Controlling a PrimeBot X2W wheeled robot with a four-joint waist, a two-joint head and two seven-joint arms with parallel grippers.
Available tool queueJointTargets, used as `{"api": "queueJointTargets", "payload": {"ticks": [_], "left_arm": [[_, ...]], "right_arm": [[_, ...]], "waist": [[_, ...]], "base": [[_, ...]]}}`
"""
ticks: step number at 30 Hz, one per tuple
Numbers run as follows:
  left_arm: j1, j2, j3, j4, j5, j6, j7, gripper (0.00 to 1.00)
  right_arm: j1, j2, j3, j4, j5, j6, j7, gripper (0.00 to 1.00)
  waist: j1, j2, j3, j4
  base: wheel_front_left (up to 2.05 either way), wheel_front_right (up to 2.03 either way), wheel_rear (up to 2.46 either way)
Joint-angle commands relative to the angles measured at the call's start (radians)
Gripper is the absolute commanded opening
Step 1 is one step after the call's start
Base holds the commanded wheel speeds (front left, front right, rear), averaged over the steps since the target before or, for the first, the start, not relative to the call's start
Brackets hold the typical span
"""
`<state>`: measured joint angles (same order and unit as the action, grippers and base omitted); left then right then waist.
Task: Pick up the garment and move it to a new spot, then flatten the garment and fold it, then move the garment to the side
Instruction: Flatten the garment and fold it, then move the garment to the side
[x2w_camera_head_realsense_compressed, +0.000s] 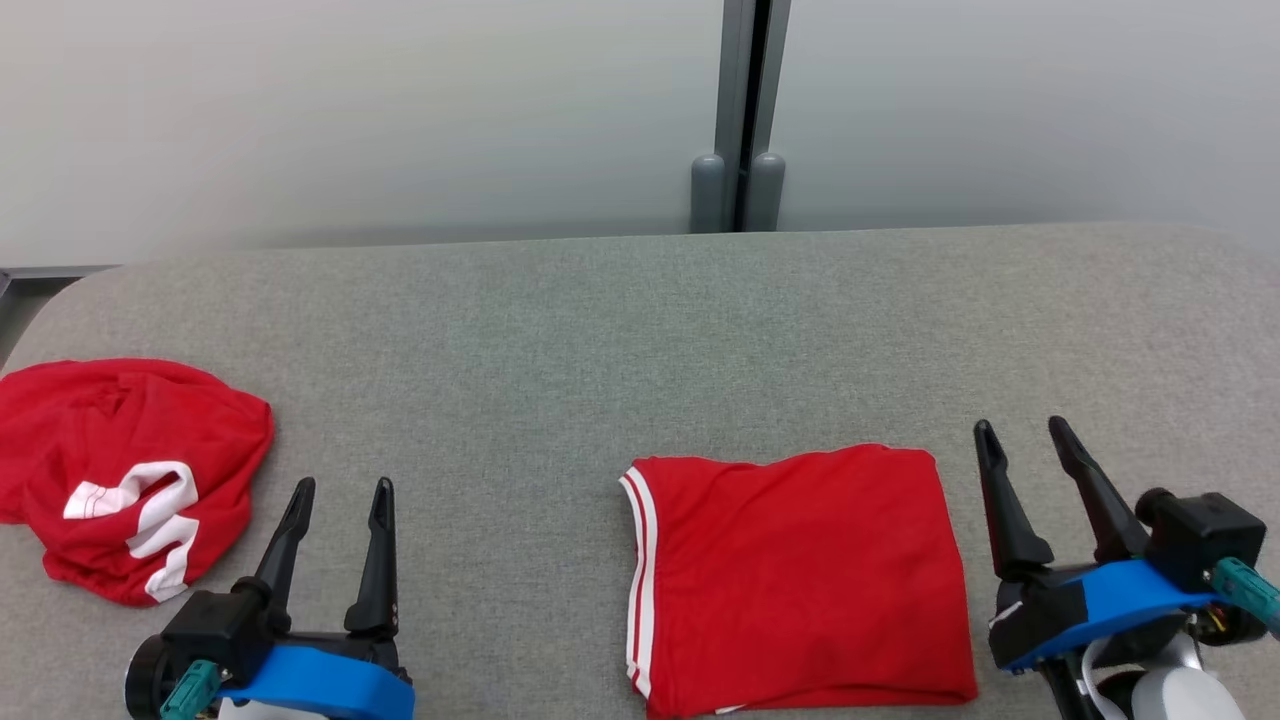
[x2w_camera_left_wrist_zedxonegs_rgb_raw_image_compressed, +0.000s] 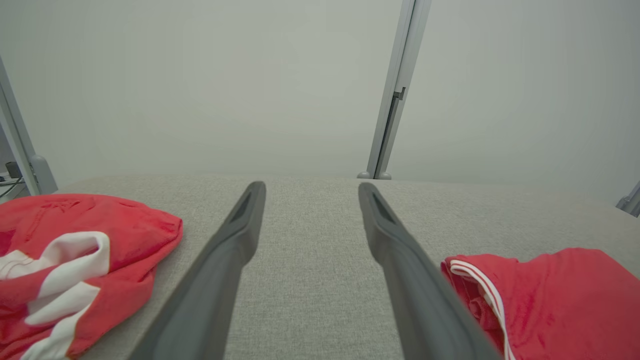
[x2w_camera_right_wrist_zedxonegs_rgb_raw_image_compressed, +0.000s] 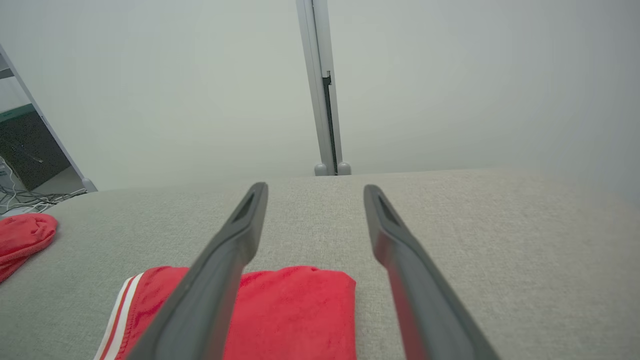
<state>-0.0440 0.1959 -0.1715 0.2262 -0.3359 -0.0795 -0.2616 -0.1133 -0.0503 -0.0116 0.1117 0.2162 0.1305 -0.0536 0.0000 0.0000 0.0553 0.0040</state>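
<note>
1. My right gripper (x2w_camera_head_realsense_compressed: 1020, 425) is hovering with fingers spread and empty, just right of the folded red garment (x2w_camera_head_realsense_compressed: 800, 570). My left gripper (x2w_camera_head_realsense_compressed: 344, 485) is standing open too, holding nothing.
2. That garment is lying flat on the grey table (x2w_camera_head_realsense_compressed: 600, 350), right of centre. A crumpled red garment (x2w_camera_head_realsense_compressed: 130, 470) is sitting well apart at the left.
3. I am judging that pinching only the top layer would be pulling the fold open.
4. I am finding no brand or writing, only white stripes (x2w_camera_head_realsense_compressed: 638, 590).
</note>
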Motion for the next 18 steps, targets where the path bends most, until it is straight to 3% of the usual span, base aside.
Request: {"api": "queueJointTargets", "payload": {"ticks": [1, 18], "left_arm": [[0.017, 0.002, 0.011, -0.004, -0.001, 0.004, -0.005, 1.00], [0.102, -0.012, 0.065, 0.009, 0.023, 0.002, -0.005, 1.00]], "right_arm": [[0.038, -0.001, -0.026, -0.026, -0.017, 0.001, 0.009, 1.00], [0.137, -0.023, -0.041, -0.056, -0.014, 0.001, 0.036, 1.00]], "waist": [[0.0000, 0.0000, -0.013, -0.013], [0.0000, 0.0000, -0.072, -0.043]], "base": [[0.00, 0.00, 0.00], [0.00, 0.00, 0.00]]}}
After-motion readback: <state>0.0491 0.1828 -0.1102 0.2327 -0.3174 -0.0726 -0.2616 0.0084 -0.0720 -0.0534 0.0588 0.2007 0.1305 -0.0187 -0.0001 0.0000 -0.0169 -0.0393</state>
